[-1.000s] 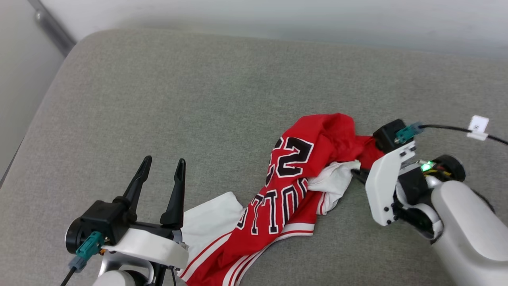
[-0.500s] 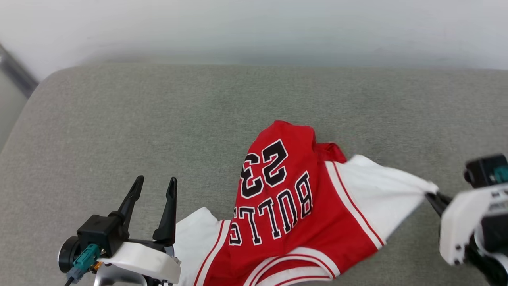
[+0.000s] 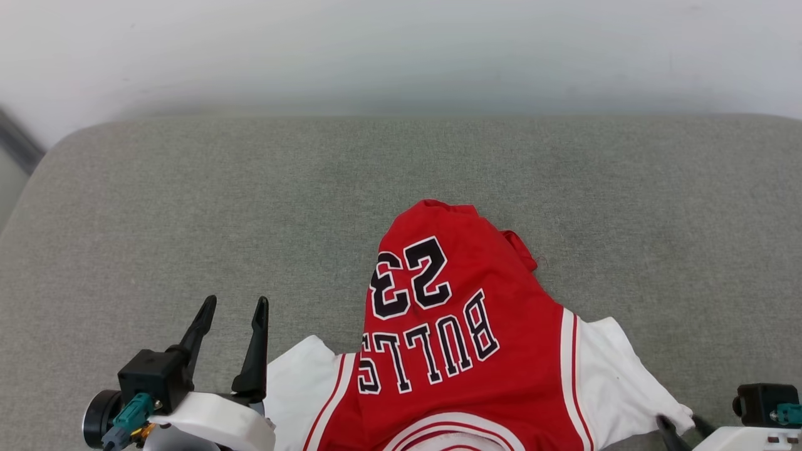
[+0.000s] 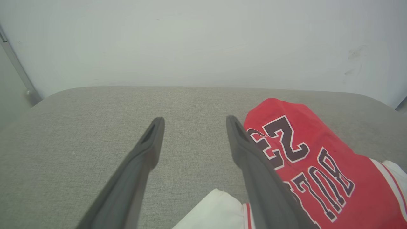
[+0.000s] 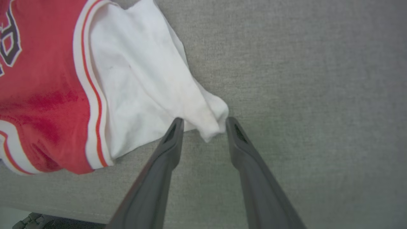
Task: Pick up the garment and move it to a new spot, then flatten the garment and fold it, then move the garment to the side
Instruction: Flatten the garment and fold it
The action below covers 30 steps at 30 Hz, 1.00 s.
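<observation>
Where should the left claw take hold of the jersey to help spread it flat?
Best the white sleeve beside the open left claw, at its free outer edge, approached from the robot's left, low along the cushion. That sleeve lies flat, clear of the humped red body of the jersey, so a finger could probably slip under the edge.

garment [image 3: 463, 351] lettered BULLS, numbered 23
</observation>
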{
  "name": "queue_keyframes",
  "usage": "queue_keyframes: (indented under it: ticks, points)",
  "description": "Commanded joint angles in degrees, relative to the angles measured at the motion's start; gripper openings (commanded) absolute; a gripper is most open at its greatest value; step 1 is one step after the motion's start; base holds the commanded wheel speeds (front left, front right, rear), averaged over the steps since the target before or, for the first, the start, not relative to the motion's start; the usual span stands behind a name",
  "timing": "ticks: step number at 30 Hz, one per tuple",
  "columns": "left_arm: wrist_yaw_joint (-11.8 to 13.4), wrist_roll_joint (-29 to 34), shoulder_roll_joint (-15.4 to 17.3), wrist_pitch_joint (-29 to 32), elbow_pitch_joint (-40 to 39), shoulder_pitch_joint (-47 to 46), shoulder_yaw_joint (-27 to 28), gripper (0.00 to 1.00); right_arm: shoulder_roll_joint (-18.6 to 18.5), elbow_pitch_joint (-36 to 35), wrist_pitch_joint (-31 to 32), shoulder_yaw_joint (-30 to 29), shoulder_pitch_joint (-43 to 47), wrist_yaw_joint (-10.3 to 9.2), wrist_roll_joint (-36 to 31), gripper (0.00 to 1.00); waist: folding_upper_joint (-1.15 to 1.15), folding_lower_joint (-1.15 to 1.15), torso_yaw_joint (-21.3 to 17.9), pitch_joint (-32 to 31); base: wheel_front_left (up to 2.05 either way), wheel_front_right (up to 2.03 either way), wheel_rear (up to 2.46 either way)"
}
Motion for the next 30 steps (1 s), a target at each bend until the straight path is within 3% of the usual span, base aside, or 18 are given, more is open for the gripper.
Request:
queue_keyframes:
  ticks: [1,9,15,19,30]
  points:
    - [-0.1,-0.1,0.4,0.1,0.1,0.4,-0.1,1.00,-0.6,0.2,-2.9,0.7,-0.9,-0.02,-0.7,1.00,0.00,0.00,0.1,-0.4,0.00,0.00,0.00]
    - [0.5,-0.9,0.7,0.7,0.8,2.6,-0.2,1.00,-0.2,0.3,-21.3,2.6,-1.9,-0.02,-4.3,1.00,0.00,0.00,0.0,-3.4,0.00,0.00,0.00]
    - [1.1,-2.4,1.3,2.5,0.8,4.8,0.5,1.00,1.0,-2.9,-29.9,5.1,-2.6,-0.02,-6.7,1.00,0.00,0.00,-0.6,-5.4,0.00,0.00,0.00]
    - [0.4,-5.1,3.2,6.4,0.7,5.9,1.5,1.00,2.2,-7.0,-31.3,7.1,-1.7,-0.02,-8.0,1.00,0.00,0.00,-1.0,-6.0,0.00,0.00,0.00]
    - [-2.4,-16.1,10.8,27.9,4.1,8.4,1.6,1.00,3.7,-14.1,-29.2,11.6,-1.2,-0.02,-8.8,1.00,0.00,0.00,-4.2,-3.1,0.00,0.00,0.00]
